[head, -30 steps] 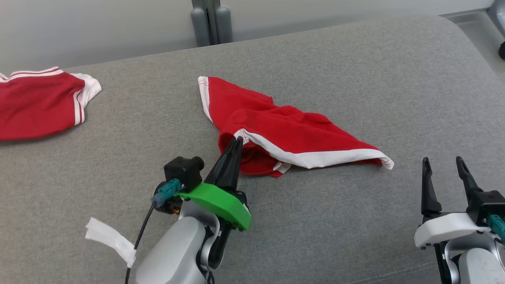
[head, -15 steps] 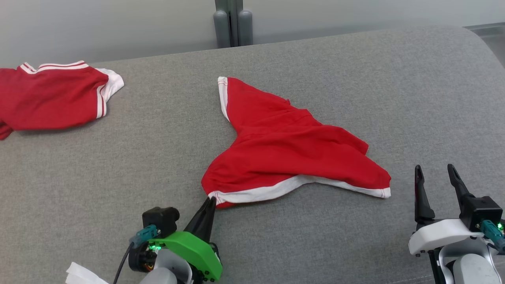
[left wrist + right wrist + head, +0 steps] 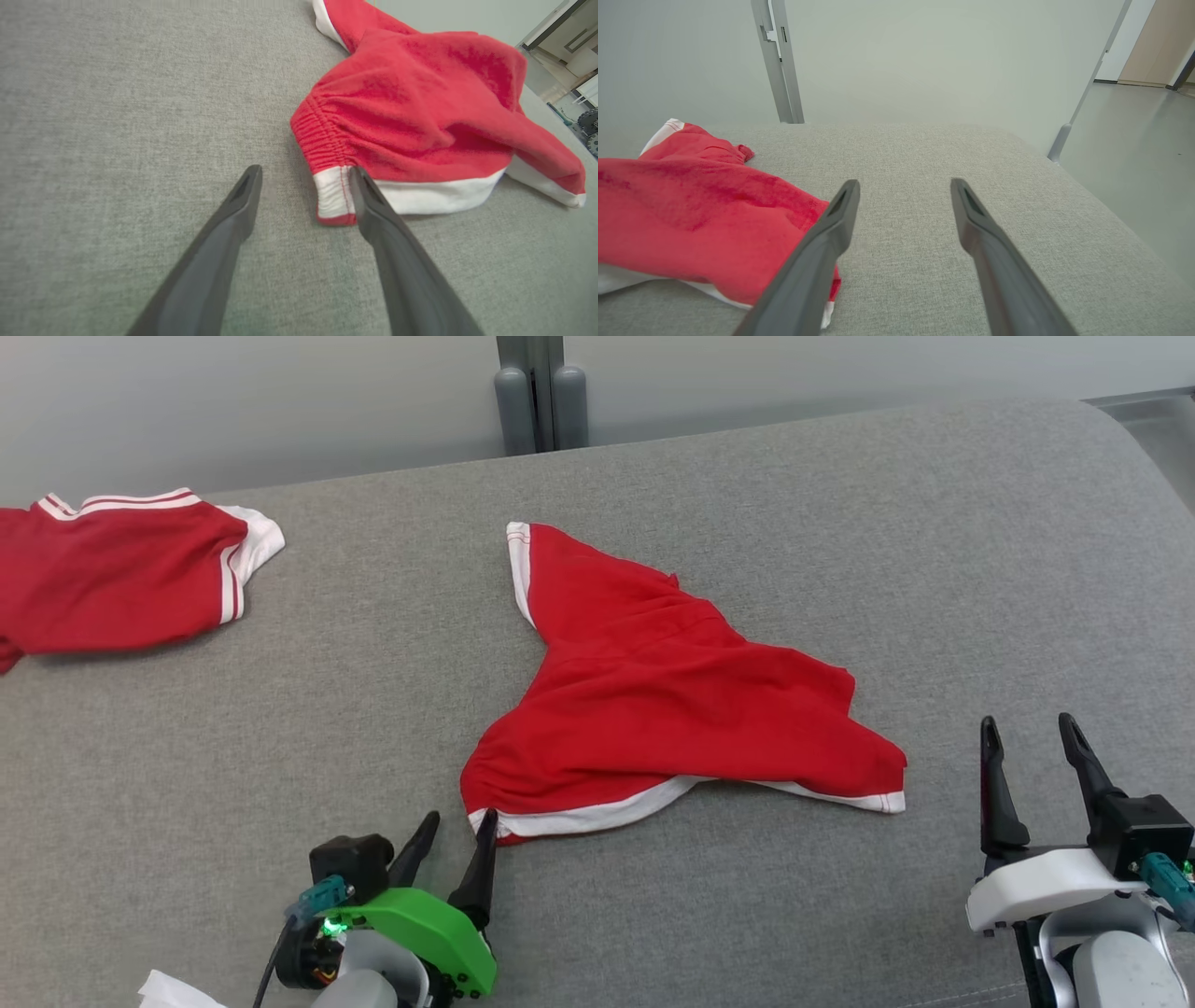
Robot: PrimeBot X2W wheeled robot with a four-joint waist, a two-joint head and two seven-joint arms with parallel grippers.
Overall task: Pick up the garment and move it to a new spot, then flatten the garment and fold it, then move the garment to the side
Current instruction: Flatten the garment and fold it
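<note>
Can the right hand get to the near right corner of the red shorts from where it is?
Probably yes. The right hand stands open just beside that corner of the shorts, with only bare grey cushion between them.

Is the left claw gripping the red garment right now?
No, the left claw stands open, a corner of the red garment lying loose between its fingers.

Saw grey fabric cushion [image 3: 840,504] spanning the frame, rounded at far right corner. Had plain pale wall [image 3: 233,411] right behind. Noted grey metal post [image 3: 540,392] upright against wall, at cushion's far edge. Spotted thin slanted rail [image 3: 1059,142] off to the right, foot on glossy grey floor [image 3: 1134,140]. Beige panel [image 3: 1153,46] beyond that. Lit evenly, soft shadows only.
</note>
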